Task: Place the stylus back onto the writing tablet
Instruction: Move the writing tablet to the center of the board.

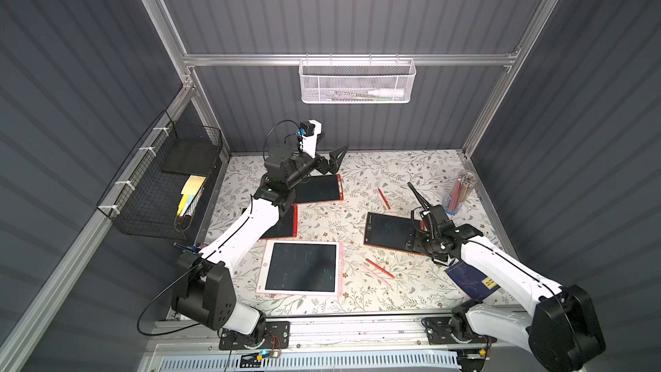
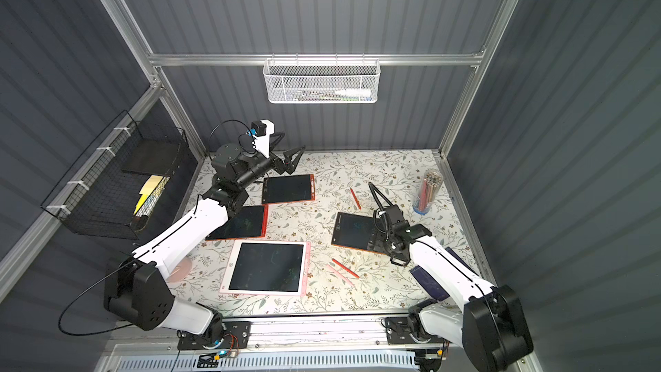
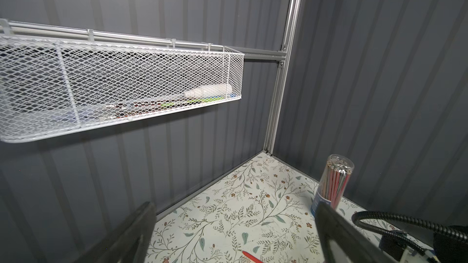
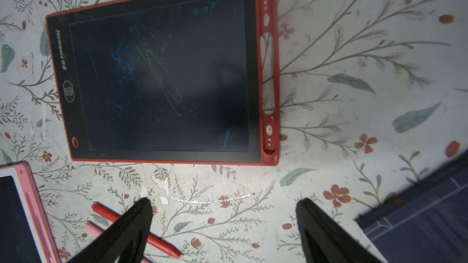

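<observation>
A red stylus (image 1: 380,268) lies flat on the floral table (image 1: 393,169), touching or just beside a pink stylus (image 1: 373,274). Both sit between the pink tablet (image 1: 302,268) and a red tablet (image 4: 162,72). The right gripper (image 4: 225,201) hangs over the table near them, jaws apart and holding nothing; in the right wrist view 1 finger overlaps the red stylus. The left gripper (image 3: 234,206), jaws wide apart, is raised near the back wall.

3 grey ribbed walls (image 1: 357,12), alu frame (image 1: 250,60), floral tabletop (image 1: 404,169) — white mesh basket (image 1: 322,80), black wire basket (image 1: 150,195).
</observation>
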{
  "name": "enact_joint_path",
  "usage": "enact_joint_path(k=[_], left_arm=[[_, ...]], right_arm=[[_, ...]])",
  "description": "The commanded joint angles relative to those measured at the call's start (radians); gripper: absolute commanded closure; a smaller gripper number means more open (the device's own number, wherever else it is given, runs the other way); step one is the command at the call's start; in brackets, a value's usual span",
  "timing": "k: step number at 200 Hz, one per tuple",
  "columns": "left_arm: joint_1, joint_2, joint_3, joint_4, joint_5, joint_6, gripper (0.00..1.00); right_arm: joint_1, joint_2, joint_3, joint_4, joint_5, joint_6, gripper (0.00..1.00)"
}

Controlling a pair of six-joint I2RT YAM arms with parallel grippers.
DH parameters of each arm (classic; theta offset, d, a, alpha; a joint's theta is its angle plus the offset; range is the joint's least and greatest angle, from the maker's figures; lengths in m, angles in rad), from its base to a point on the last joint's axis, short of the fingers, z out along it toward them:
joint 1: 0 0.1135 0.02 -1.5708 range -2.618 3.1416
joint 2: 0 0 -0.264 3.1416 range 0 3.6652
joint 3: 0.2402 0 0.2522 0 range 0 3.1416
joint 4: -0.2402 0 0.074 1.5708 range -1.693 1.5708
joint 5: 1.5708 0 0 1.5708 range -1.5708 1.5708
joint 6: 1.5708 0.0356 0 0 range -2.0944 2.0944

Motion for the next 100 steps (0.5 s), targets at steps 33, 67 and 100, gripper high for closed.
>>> enact_joint_path(k=[33, 67, 100], left_arm=[[0.001, -0.043, -0.016, 0.006, -0.030, 0.008, 0.01], [0.001, -0.033, -0.013, -0.001, -0.031, 0.008, 0.01], [0.001, -0.033, -0.013, -0.005, -0.040, 0.011, 0.01]], right_arm=[[-0.026, 0.166, 0.041, 0.068, 0.006, -0.001, 0.09], [-0.036, 0.229, 0.065, 0.089, 0.006, 0.007, 0.09], [-0.036, 0.228, 0.079, 0.087, 0.002, 0.002, 0.11]])
